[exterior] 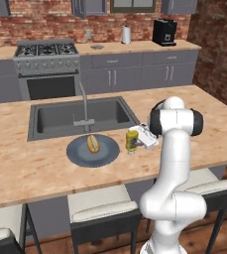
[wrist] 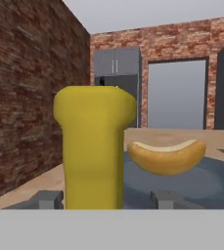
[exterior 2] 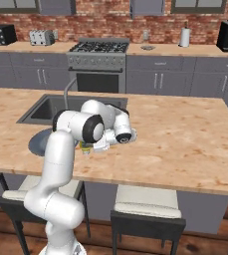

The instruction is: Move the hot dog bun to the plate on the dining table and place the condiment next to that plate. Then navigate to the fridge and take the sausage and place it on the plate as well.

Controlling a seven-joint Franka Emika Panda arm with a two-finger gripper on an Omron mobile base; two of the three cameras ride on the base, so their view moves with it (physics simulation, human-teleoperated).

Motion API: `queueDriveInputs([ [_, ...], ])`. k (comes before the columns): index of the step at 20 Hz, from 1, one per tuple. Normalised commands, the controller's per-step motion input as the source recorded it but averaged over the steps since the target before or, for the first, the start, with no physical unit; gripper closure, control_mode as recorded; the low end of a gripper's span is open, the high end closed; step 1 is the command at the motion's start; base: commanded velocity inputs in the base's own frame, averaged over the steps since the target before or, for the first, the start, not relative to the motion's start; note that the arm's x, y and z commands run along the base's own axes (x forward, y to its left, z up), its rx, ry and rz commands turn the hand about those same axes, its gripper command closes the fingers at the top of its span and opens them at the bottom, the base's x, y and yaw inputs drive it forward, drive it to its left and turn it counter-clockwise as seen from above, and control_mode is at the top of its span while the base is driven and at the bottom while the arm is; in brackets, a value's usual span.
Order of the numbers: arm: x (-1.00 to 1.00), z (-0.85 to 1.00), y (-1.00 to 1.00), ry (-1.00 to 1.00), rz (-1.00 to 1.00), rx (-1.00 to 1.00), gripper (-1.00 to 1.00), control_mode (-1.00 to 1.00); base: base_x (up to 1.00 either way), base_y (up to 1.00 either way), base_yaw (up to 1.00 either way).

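On the dining table, the condiment stands upright just beside the plate, its long axis vertical, cap up. The hot dog bun lies on the plate. My gripper flanks the bottle, fingertips spread and seemingly letting go. Light, smooth, squeezable plastic, I judge: best held mid-body.

One hot dog bun on one plate. One condiment bottle beside it. One sink, one faucet. One stove. Three stools at the dining table.
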Motion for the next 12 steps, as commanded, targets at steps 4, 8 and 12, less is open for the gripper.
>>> queueDriveInputs([
  [4, 0.0, -0.06, 0.0, -0.01, 0.0, 0.0, -1.0, -1.0, 0.0, 0.0, 0.0],
  [8, 0.0, 0.0, 0.0, 0.0, 0.0, 0.0, -1.0, -1.0, 0.0, 0.0, 0.0],
  [12, 0.13, 0.0, -0.02, 0.0, 0.0, 0.01, -1.0, -1.0, 0.0, 0.0, 0.0],
])
